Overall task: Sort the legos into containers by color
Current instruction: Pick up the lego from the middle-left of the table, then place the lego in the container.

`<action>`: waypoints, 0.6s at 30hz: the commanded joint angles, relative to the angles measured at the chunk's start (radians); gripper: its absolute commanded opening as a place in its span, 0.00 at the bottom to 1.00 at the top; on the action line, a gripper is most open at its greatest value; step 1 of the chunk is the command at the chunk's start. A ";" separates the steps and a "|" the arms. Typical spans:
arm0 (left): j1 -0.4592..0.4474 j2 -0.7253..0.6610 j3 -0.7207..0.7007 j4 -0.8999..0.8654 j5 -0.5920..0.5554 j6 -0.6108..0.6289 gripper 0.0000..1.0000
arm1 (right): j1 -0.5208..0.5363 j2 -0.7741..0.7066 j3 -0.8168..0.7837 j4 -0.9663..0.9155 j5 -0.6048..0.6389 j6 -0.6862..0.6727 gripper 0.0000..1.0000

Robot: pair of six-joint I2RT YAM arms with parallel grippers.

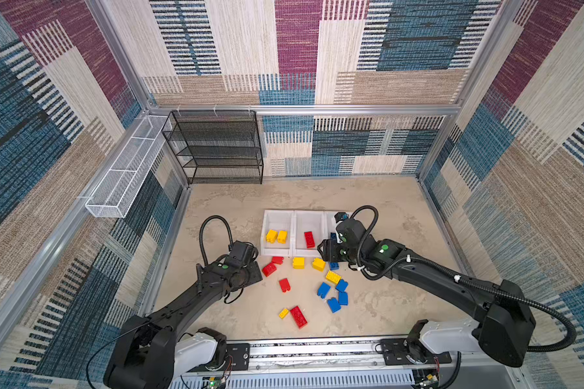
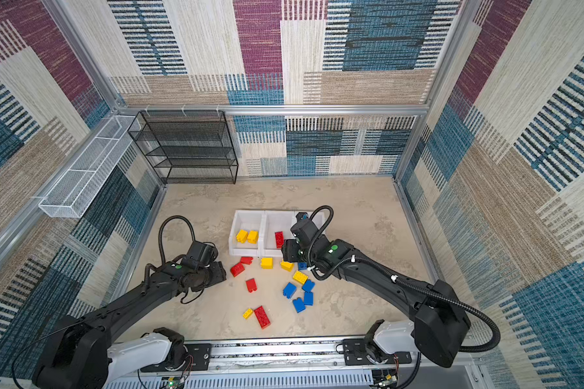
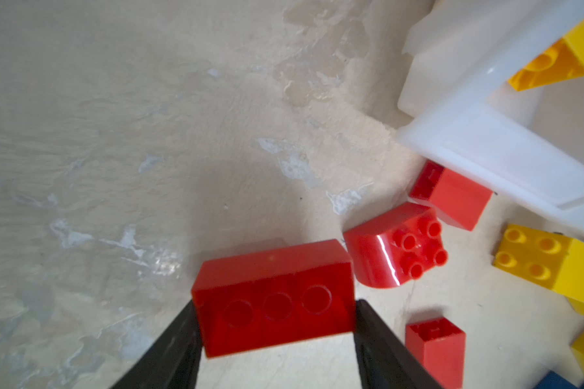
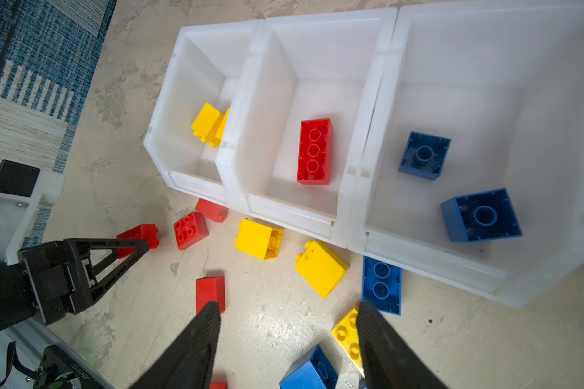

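Between left hand jaws, red lego

Patchwork walls in blue, maroon and beige sit in an aluminium frame. The floor is mottled beige. A black rack stands at the back; a white basket hangs beside it.

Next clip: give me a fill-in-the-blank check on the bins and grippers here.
1. The lone brick in the middle bin is ___.
2. The clamped brick in the left gripper is ___.
3. The right gripper is ___, holding nothing.
4. The end bin with yellow bricks holds ___ of them.
Missing words: red; red; open; two.
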 commanded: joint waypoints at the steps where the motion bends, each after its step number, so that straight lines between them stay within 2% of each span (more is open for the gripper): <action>1: -0.023 -0.004 0.004 0.017 0.029 -0.042 0.61 | 0.001 -0.002 0.000 0.021 -0.013 0.018 0.67; 9: -0.140 0.011 0.073 0.048 0.033 -0.069 0.61 | -0.017 -0.054 -0.024 0.001 0.017 0.026 0.67; 18: -0.249 0.243 0.323 0.067 0.052 -0.006 0.61 | -0.036 -0.116 -0.047 -0.021 0.043 0.044 0.67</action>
